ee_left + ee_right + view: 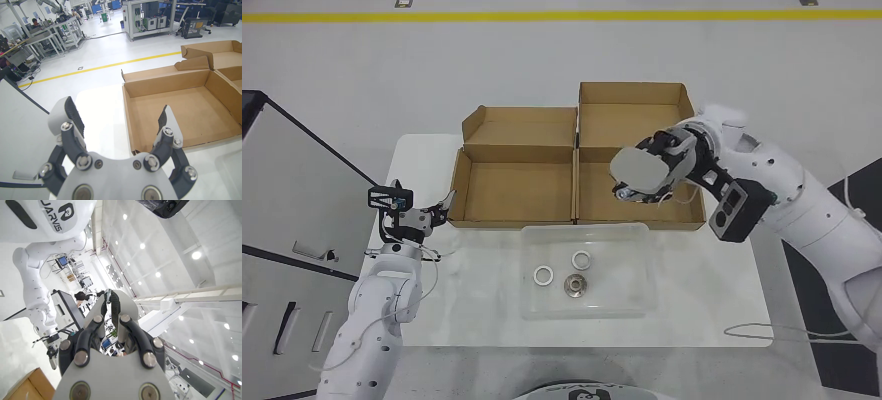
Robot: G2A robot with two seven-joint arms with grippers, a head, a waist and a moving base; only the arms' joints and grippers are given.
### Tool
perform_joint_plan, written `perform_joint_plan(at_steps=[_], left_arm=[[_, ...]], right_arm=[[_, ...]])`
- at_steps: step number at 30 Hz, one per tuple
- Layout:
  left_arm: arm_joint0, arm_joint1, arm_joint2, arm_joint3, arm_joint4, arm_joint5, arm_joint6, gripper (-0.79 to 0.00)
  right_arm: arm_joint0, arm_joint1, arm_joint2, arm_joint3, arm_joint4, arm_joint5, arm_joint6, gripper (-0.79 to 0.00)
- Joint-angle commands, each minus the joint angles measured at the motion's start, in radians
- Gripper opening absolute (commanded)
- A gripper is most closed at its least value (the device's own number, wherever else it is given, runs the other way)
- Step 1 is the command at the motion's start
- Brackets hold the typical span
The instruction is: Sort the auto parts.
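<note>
In the top view the right arm (772,185) lies over the right cardboard box (594,205) and hides much of its floor. What, if anything, lies beneath the wrist cannot be told. In the right wrist view the right gripper (109,297) pinches a small threaded metal piece (108,294) at its fingertips, possibly a bolt (most of its length sticks out from between the pads). A cardboard corner (32,381) is cut off by that picture's edge, and which box it belongs to is unclear. In the left wrist view the right cardboard box runs off the picture's edge. The three round parts (574,286) in the clear tray (632,300) are too small from above to name.
</note>
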Motion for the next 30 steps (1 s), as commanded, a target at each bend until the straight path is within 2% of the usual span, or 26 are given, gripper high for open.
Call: perform_joint_plan(at_steps=[1,14,19,23,30], left_arm=[[0.0,0.0,0.0,0.0,0.0,0.0,0.0,0.0],[0.0,0.0,0.0,0.0,0.0,0.0,0.0,0.0],[0.0,0.0,0.0,0.0,0.0,0.0,0.0,0.0],[0.0,0.0,0.0,0.0,0.0,0.0,0.0,0.0],[0.0,0.0,0.0,0.0,0.0,0.0,0.0,0.0]], right_arm=[[-0.011,-0.002,0.012,-0.026,0.035,0.0,0.0,-0.785],[-0.123,-0.027,0.136,-0.163,0.19,0.0,0.0,-0.785],[-0.149,-0.037,0.161,-0.166,0.152,0.0,0.0,-0.785],[-0.144,-0.038,0.137,-0.095,0.097,0.0,0.0,-0.785],[-0.08,-0.031,0.074,-0.025,-0.032,-0.014,0.014,-0.785]])
